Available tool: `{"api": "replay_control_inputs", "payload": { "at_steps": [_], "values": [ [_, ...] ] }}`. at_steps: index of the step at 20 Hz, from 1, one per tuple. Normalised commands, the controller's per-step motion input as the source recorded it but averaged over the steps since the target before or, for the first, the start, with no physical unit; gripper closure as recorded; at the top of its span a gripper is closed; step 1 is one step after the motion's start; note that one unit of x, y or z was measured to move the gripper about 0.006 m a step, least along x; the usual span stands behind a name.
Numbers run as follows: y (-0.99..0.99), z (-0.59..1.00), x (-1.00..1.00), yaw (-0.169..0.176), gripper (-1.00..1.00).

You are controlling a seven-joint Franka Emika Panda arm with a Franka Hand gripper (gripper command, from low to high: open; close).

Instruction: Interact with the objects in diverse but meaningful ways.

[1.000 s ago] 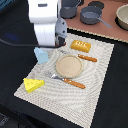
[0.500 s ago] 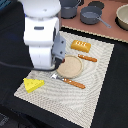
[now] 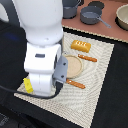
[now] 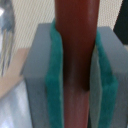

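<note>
In the wrist view my gripper (image 4: 75,80) is shut on a thick red-brown sausage-like rod (image 4: 75,30), with a green pad (image 4: 54,75) pressed on each side. In the exterior view the white arm (image 3: 45,65) fills the near left and partly hides the gripper. On the woven mat (image 3: 100,85) lie an orange ridged bread block (image 3: 81,46), a thin brown cutlery handle (image 3: 87,58) and a second one (image 3: 76,84). The yellow cheese wedge (image 3: 28,85) peeks out beside the arm. A dark grey long-handled pan (image 3: 92,16) sits at the back.
A round tan plate (image 3: 75,66) lies on the mat between the two cutlery handles, partly behind the arm. A second dark pot (image 3: 70,9) and a beige bowl (image 3: 122,16) stand on the brown counter at the back. The surface around the mat is dark.
The arm has shifted toward the near side of the exterior view and now covers more of the mat's left half. The toys on the mat have not moved.
</note>
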Motion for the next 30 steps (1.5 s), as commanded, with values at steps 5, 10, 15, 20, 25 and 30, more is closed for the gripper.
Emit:
{"api": "replay_control_inputs", "payload": {
  "at_steps": [5, 10, 15, 20, 25, 30],
  "values": [
    [-0.20, -0.29, 0.56, 0.000, 1.00],
    [-0.01, -0.27, 0.34, 0.000, 1.00],
    [0.00, 0.08, 0.34, 0.000, 1.00],
    [-0.01, 0.64, 0.24, -0.012, -1.00],
    [0.00, 0.34, 0.26, 0.000, -1.00],
    [0.04, 0.51, 0.09, 0.000, -1.00]
  ]
}}
